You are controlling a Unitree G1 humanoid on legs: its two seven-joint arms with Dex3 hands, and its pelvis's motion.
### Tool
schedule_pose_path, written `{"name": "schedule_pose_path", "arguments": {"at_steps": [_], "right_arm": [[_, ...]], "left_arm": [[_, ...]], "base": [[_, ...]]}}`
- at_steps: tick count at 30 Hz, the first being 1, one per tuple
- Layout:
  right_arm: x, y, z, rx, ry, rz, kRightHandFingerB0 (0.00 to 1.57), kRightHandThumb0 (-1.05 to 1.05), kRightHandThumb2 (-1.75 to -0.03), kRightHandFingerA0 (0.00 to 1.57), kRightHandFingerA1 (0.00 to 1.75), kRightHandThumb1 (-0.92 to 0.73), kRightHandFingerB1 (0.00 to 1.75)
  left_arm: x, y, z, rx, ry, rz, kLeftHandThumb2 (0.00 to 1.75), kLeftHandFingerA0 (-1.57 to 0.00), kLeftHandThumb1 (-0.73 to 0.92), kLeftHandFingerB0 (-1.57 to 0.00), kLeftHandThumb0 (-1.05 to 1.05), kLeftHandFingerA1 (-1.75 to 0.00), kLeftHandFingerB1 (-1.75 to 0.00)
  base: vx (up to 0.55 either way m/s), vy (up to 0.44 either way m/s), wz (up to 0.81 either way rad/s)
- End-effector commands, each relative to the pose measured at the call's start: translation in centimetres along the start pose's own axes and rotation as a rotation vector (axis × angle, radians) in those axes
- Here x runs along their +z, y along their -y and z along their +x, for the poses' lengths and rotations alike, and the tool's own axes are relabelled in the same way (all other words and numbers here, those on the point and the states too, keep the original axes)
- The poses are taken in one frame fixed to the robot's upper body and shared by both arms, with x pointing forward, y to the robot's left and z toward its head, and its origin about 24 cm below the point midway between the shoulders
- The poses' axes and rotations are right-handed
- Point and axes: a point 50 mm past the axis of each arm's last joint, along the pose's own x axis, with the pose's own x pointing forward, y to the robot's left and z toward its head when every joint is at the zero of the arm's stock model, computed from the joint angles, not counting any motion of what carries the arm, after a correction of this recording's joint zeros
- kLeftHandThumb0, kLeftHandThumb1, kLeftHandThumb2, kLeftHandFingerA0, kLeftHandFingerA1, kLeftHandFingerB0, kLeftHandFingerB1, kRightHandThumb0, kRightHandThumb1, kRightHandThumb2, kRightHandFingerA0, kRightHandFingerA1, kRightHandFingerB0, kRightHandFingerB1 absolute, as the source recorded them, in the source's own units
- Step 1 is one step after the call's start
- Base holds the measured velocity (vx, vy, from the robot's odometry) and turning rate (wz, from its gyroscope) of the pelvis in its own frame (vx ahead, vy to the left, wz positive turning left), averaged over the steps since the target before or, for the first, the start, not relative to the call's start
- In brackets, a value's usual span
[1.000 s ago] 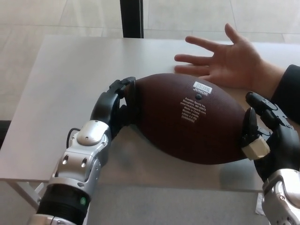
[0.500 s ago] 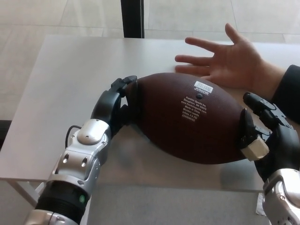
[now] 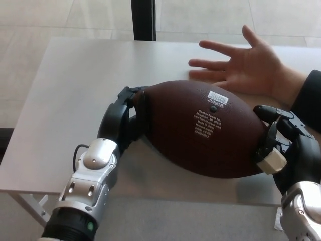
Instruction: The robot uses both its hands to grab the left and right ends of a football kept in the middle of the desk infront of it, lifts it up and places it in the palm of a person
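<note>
You have the football [image 3: 200, 128] clamped between both hands on the near half of the desk [image 3: 65, 90]: the left hand [image 3: 123, 118] has its fingers wrapped around the ball's left end, and the right hand [image 3: 281, 145] presses against its right end with fingers curled over the tip, so each hand is closed on the ball. The person's open palm [image 3: 248, 65] waits just beyond the football, at its far right, fingers spread and facing up. From here, I judge the step to be the gripping of the ball on the desk, before the lift. Keep the squeeze even on both ends, because the ball is smooth and tapered and may squirt out if one side eases first. Once the ball is lifted, move both arms together, away from you and toward the ball's right end, keeping its long axis level. Lower it until its underside settles on the palm before you loosen either hand, and then release both together.
</note>
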Motion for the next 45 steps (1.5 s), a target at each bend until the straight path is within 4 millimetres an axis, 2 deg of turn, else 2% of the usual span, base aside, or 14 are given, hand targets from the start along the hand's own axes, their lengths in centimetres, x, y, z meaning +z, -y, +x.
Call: {"name": "schedule_pose_path", "arguments": {"at_steps": [1, 2, 3, 4, 5, 45], "right_arm": [[0.3, -7.6, 0.0, 0.278, -0.052, 0.224, 1.06, -0.38, -1.59, 1.34, 1.75, -0.56, 1.63], [0.3, -7.6, 0.0, 0.277, -0.052, 0.224, 1.06, -0.38, -1.59, 1.34, 1.75, -0.56, 1.63], [0.6, -8.1, 0.1, 0.244, -0.051, 0.270, 0.92, -0.39, -1.62, 1.29, 1.75, -0.50, 1.74], [0.8, -8.5, 0.2, 0.236, -0.039, 0.290, 1.02, -0.37, -1.55, 1.32, 1.75, -0.59, 1.63], [0.9, -8.7, 0.2, 0.235, -0.031, 0.299, 0.88, -0.42, -1.55, 1.27, 1.75, -0.56, 1.75], [-0.6, -9.0, -0.1, 0.227, -0.064, 0.285, 0.88, -0.42, -1.55, 1.27, 1.75, -0.56, 1.75]], "left_arm": [[-1.4, 9.8, -0.8, -0.217, -0.053, -0.258, 0.73, -0.56, 0.92, -0.40, -0.84, -1.60, -1.22], [-1.4, 9.8, -0.8, -0.216, -0.053, -0.258, 0.73, -0.56, 0.92, -0.40, -0.84, -1.60, -1.22], [-1.2, 10.5, -0.4, -0.254, -0.163, -0.325, 0.76, -0.67, 0.92, -0.38, -0.69, -1.75, -1.29], [-1.0, 10.9, -0.2, -0.295, -0.201, -0.392, 1.11, -1.09, 0.79, -0.70, -0.56, -1.43, -1.18], [-0.9, 11.1, -0.2, -0.311, -0.213, -0.419, 1.11, -1.09, 0.79, -0.70, -0.56, -1.43, -1.18], [-2.3, 10.7, -0.7, -0.295, -0.244, -0.459, 1.11, -1.09, 0.79, -0.70, -0.56, -1.43, -1.18]], "base": [[0.00, 0.000, 0.00], [0.00, 0.000, 0.00], [0.00, 0.000, 0.00], [0.00, 0.000, 0.00], [0.00, 0.000, 0.00], [0.00, 0.000, 0.00]]}}
